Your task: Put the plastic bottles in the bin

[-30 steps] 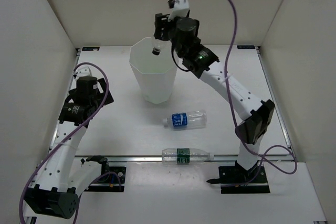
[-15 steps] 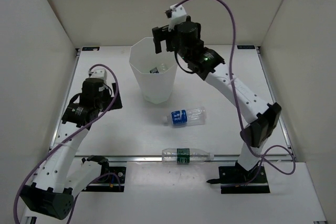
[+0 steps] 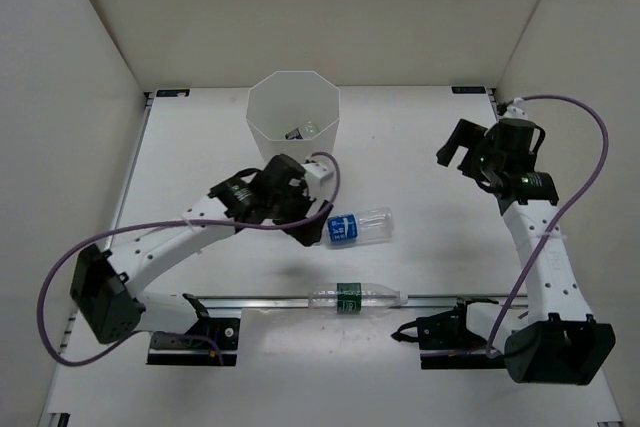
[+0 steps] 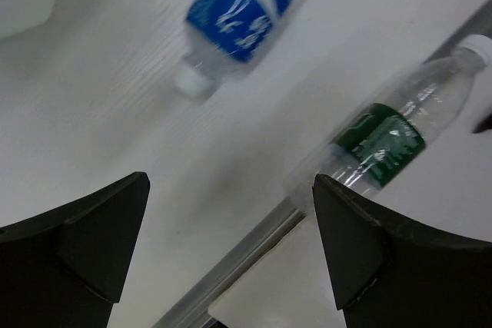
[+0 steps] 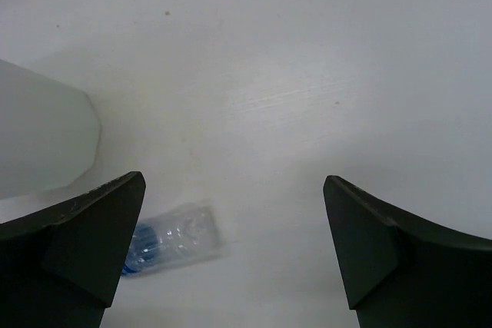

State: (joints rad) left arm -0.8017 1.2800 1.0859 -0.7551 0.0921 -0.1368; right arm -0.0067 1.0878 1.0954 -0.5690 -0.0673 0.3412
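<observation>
On the counter (image 3: 200,147) near the bin (image 3: 272,139), the blue bottle (image 3: 355,227) lay just beside the left jaws, spread wide and empty; the right jaws gaped too. Straddling its middle crosswise looked the way to stop it rolling.

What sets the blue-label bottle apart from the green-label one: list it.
The blue-label bottle lies mid-table, cap pointing left; the green-label bottle lies on the rail at the near edge, cap pointing right. The green-label bottle looks longer and slimmer than the blue-label bottle. Both are clear, on their sides, outside the bin.
</observation>
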